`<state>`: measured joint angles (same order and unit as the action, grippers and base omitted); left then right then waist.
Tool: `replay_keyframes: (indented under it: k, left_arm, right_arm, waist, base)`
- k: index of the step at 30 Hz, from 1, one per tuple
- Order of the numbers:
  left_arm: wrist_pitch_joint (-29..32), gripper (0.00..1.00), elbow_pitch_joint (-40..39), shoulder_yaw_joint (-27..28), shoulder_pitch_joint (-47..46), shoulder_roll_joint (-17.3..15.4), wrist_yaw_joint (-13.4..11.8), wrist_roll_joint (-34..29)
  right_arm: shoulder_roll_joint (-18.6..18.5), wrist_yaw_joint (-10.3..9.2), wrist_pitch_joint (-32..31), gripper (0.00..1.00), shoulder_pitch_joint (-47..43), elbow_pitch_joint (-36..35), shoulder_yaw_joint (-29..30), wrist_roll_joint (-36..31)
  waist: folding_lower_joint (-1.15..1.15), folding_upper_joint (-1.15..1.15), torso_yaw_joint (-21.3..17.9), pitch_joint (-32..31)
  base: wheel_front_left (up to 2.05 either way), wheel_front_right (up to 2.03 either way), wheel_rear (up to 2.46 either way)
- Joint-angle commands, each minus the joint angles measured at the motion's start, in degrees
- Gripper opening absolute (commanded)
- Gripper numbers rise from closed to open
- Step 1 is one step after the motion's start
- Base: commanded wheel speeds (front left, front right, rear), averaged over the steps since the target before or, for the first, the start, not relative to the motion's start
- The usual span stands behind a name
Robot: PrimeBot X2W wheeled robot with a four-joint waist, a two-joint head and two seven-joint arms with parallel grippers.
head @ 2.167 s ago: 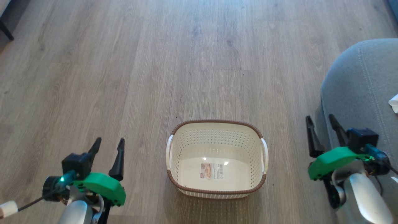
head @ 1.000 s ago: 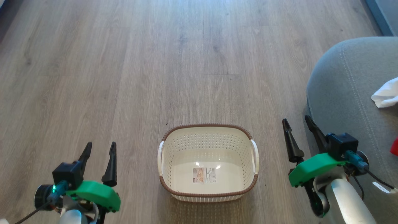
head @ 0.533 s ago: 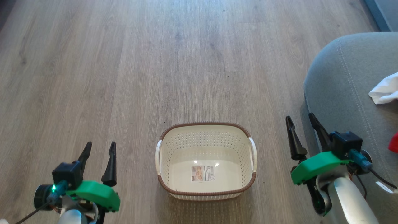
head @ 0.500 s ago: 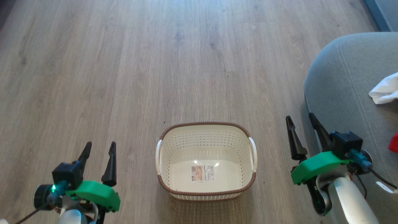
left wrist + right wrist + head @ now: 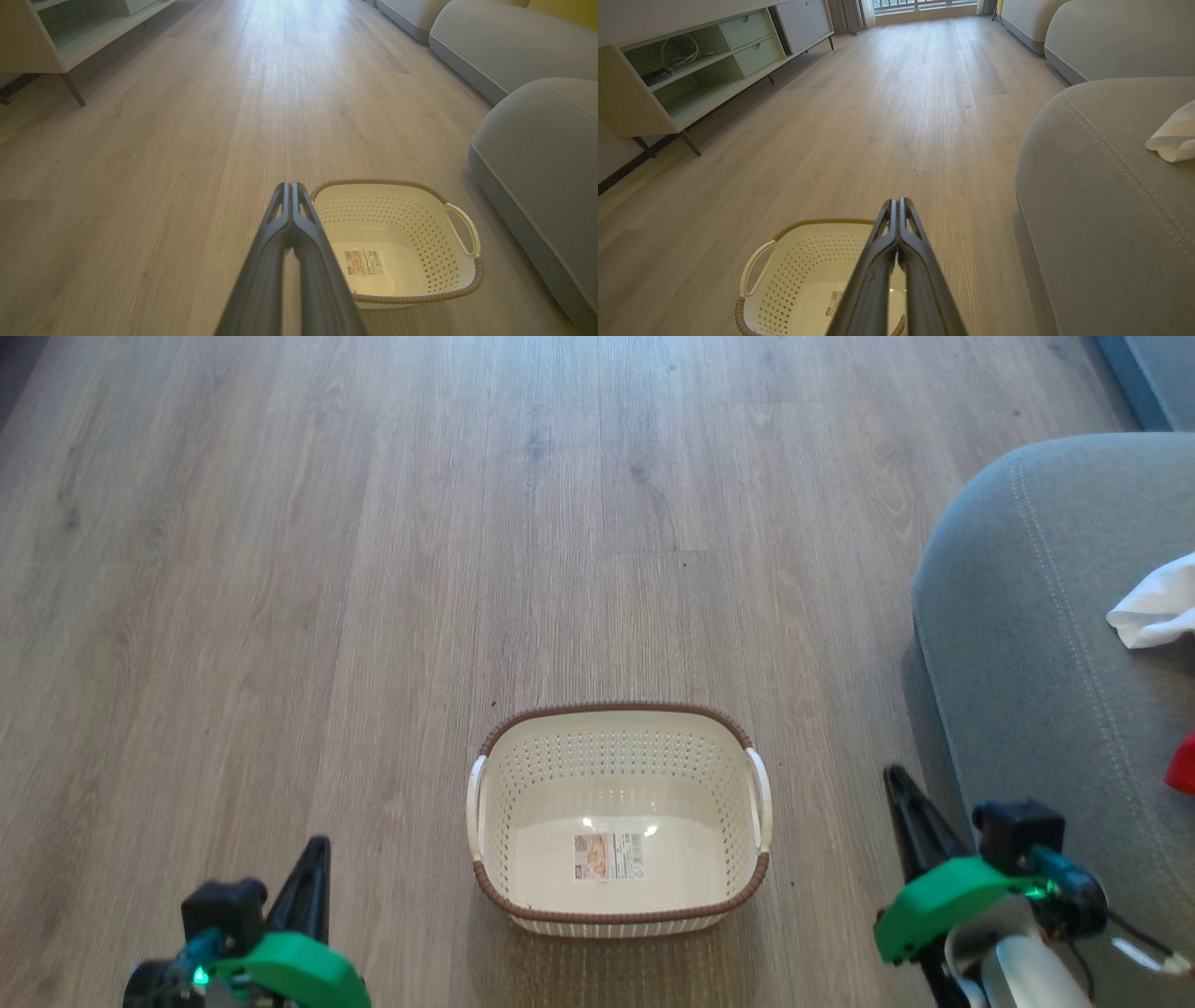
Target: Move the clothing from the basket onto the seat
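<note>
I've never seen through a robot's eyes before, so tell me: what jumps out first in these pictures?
An empty cream basket sits on the wooden floor, straight ahead. To the right, a big grey seat carries a white cloth and a bit of red clothing at the picture's edge. The left gripper and right gripper, both closed, flank the basket.

I see a home living room: a pale wood-plank floor [image 5: 373,523], rounded grey fabric sofa cushions [image 5: 1101,210], a low cream sideboard with drawers and open shelves [image 5: 752,56] along one wall, grey curtains [image 5: 847,16] at a bright window [image 5: 924,3], and a cream perforated plastic laundry basket [image 5: 621,751] on the floor.
</note>
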<state>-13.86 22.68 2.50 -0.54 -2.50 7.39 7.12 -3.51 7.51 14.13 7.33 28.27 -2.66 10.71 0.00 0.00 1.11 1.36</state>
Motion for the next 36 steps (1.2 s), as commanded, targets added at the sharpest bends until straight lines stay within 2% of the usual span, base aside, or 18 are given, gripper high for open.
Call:
replay_keyframes:
  k: [1, 36]
  left_arm:
    - [0.4, 0.00, -1.3, 0.4, -1.7, -0.1, 0.0, 1.7]
    - [6.0, 0.00, -3.6, 1.3, -2.6, -0.2, 0.0, 25.6]
  right_arm:
    - [0.0, 0.00, -0.4, 0.00, 1.8, -1.6, 0.3, 1.7]
    - [0.2, -0.01, -6.1, 0.00, 0.9, -5.3, 2.8, 24.5]
  waist:
    - [0.00, 0.00, 0.0, 0.0]
    - [0.00, 0.00, -0.3, -0.4]
  base:
    - [0.00, 0.00, 0.00]
    - [0.00, 0.00, 0.00]
